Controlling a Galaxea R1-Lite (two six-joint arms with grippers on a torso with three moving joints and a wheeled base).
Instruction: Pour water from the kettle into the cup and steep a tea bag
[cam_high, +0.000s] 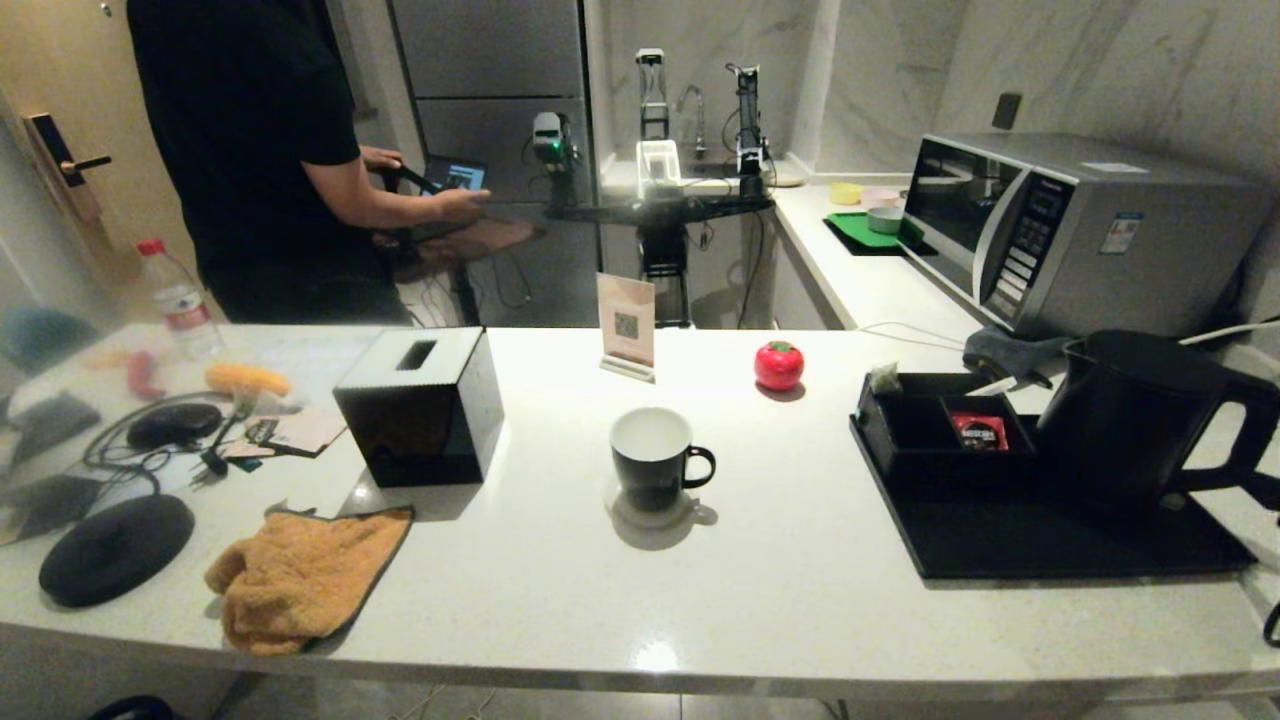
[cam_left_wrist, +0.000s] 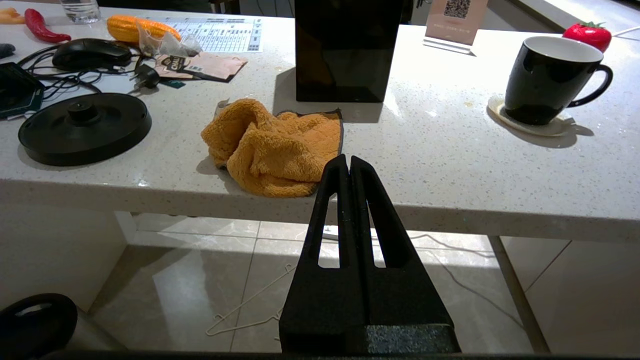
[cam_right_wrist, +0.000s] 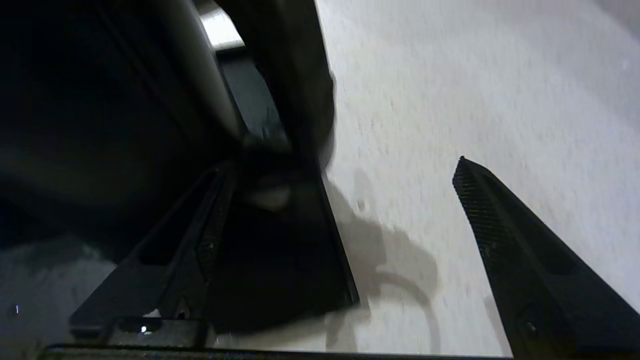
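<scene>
The black kettle (cam_high: 1130, 420) stands on a black tray (cam_high: 1050, 545) at the right of the counter, its loop handle (cam_high: 1250, 430) pointing right. The black cup (cam_high: 650, 460) with a white inside sits on a coaster mid-counter. A small greyish tea bag (cam_high: 884, 378) rests on the back corner of a black organiser box. My right gripper (cam_right_wrist: 342, 165) is open wide beside the tray's corner, with the kettle's handle (cam_right_wrist: 300, 100) between its fingers near one of them and not gripped. My left gripper (cam_left_wrist: 348, 159) is shut on nothing, held above the counter's front edge.
A black tissue box (cam_high: 420, 405), an orange towel (cam_high: 300, 575) and the kettle's round base (cam_high: 115, 548) lie to the left. A red tomato-shaped thing (cam_high: 779, 365) and a sign (cam_high: 627, 325) stand behind the cup. The microwave (cam_high: 1070, 230) is at back right, and a person (cam_high: 260, 150) stands behind the counter.
</scene>
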